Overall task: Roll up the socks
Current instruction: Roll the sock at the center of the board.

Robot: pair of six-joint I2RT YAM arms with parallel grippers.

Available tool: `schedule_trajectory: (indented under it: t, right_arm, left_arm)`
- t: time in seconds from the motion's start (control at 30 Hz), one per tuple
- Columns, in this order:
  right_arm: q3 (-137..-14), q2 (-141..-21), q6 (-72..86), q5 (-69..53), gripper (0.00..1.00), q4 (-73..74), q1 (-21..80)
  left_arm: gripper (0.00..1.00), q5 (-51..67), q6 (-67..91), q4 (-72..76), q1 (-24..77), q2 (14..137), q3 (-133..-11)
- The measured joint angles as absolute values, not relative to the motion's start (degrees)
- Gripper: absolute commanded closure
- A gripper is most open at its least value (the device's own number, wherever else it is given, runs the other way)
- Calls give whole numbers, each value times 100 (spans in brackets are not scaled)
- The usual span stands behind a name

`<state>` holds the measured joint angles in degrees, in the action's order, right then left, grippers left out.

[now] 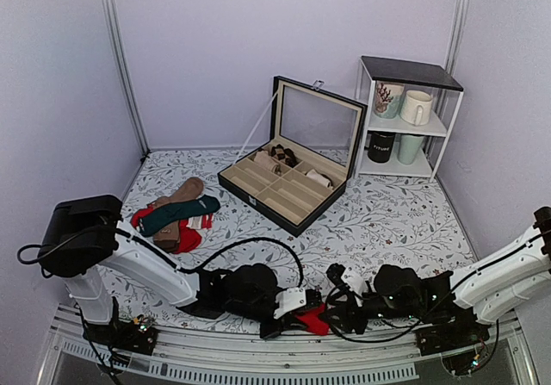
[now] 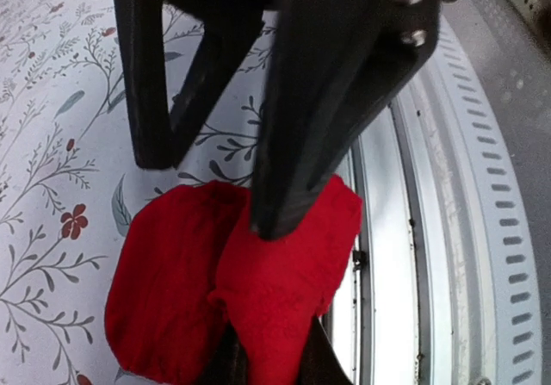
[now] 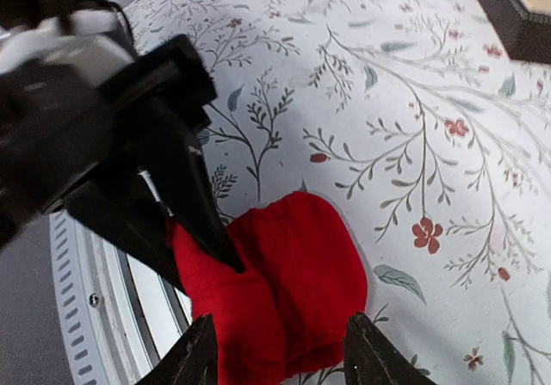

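Observation:
The bright red fuzzy socks (image 1: 312,319) lie bunched on the floral tablecloth by the near edge, between both grippers. Their beige cuff is hidden. In the left wrist view my left gripper (image 2: 271,361) is shut on a raised fold of the red socks (image 2: 172,282). My left gripper (image 1: 295,309) comes in from the left in the top view. My right gripper (image 1: 334,314) is open. In the right wrist view its jaws (image 3: 280,325) straddle the socks (image 3: 310,264). Its fingers (image 2: 271,204) hang above the table, one on each side of the red fabric.
The metal front rail (image 2: 448,230) runs right beside the socks. A pile of green, brown and striped socks (image 1: 176,217) lies at the left. An open compartment box (image 1: 288,183) stands mid-table. A shelf with mugs (image 1: 405,118) stands at the back right.

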<state>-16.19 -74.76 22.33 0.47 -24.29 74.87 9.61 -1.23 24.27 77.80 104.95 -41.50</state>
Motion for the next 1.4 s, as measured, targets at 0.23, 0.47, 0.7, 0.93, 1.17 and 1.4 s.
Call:
schedule_trajectory:
  t: [0.23, 0.47, 0.7, 0.93, 1.17, 1.4]
  right_arm:
    - [-1455, -7065, 864, 991, 47, -2576, 8438]
    - [-1669, -7841, 491, 1413, 47, -2432, 8665]
    - [-1892, -8259, 416, 1627, 72, -2340, 8720]
    - [-1905, -8256, 565, 1662, 80, -2309, 8744]
    - [-1848, -8259, 1310, 1505, 80, -2412, 8715]
    - [-1662, -8333, 2294, 840, 80, -2908, 8329]
  left_arm:
    - [100, 1369, 200, 2593, 7592, 10558, -4099]
    - [100, 1662, 285, 2674, 7472, 10617, -4095]
    - [100, 1743, 311, 2681, 7439, 10641, -4108]
    - [71, 1708, 327, 2648, 7422, 10659, -4143]
    - [38, 331, 211, 2598, 7577, 9902, -3391]
    - [39, -263, -497, 3116, 7651, 8833, -2961]
